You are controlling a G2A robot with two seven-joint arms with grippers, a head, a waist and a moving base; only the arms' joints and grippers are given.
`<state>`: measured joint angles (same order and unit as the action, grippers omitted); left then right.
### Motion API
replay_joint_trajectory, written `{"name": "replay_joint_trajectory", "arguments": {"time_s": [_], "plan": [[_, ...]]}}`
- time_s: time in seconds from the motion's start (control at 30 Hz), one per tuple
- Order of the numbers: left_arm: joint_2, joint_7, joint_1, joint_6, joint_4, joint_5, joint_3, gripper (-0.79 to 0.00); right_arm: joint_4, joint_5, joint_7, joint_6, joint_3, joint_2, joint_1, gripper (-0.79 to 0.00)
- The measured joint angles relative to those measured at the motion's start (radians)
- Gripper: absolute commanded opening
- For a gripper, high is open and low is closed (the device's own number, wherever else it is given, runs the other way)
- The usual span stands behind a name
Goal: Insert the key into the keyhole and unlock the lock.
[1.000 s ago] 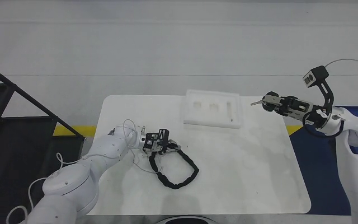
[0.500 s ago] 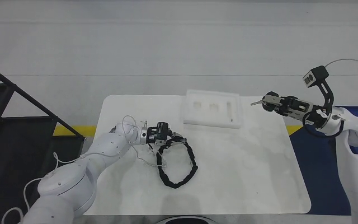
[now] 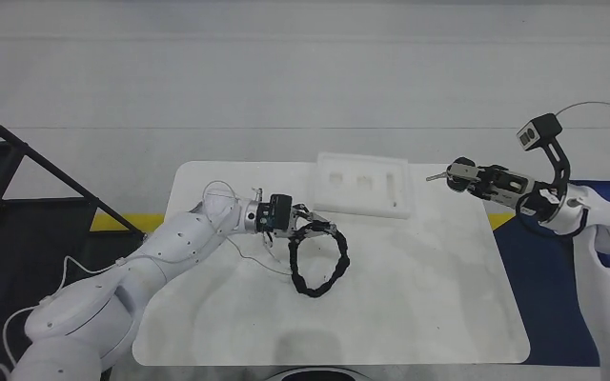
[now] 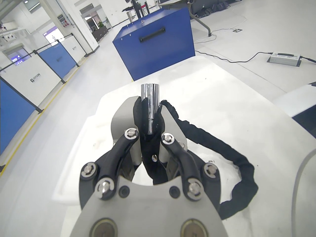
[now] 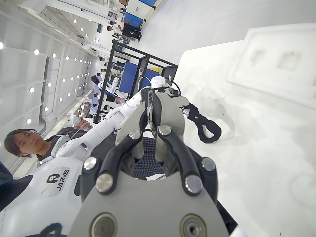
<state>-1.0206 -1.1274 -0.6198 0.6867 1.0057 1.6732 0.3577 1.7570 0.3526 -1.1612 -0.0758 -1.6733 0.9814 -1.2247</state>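
Top view, lock (image 3: pixel 319 262): its black cable loop is held up above the table (image 3: pixel 429 286) near the foam tray (image 3: pixel 364 184), and its head is clamped in the left gripper (image 3: pixel 297 219).
Top view, key (image 3: pixel 436 175): pinched in the right gripper (image 3: pixel 456 175), raised off the tray's right end, with its long axis level and its tip toward the tray.
Left wrist view, chrome cylinder (image 4: pixel 150 99): juts past the closed fingers (image 4: pixel 123 114), in line with them.
Right wrist view, fingers: nearly together, and what they hold is hidden.

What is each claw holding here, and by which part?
The left claw grips the lock at its chrome cylinder end. The right claw pinches the key, apparently by its head, with the blade sticking out.
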Motion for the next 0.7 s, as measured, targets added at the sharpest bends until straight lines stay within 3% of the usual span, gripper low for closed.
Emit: {"name": "replay_joint_trajectory", "arguments": {"time_s": [0.2,0.33,0.53,0.7], "plan": [[0.048,0.072,-0.023,0.007,0.149,-0.042,0.092,-0.785,0.117,0.008,0.042,-0.087,-0.066,-0.009,-0.064,-0.785],[0.063,0.119,-0.033,0.022,0.228,-0.078,0.142,-0.785,0.188,0.007,0.09,-0.1,-0.103,-0.012,-0.114,-0.785],[0.065,0.169,-0.037,0.029,0.292,-0.135,0.195,-0.785,0.259,-0.028,0.178,-0.115,-0.116,-0.013,-0.171,-0.785],[0.048,0.214,-0.04,0.033,0.277,-0.207,0.214,-0.785,0.289,-0.042,0.246,-0.133,-0.102,-0.012,-0.197,-0.785]]}}
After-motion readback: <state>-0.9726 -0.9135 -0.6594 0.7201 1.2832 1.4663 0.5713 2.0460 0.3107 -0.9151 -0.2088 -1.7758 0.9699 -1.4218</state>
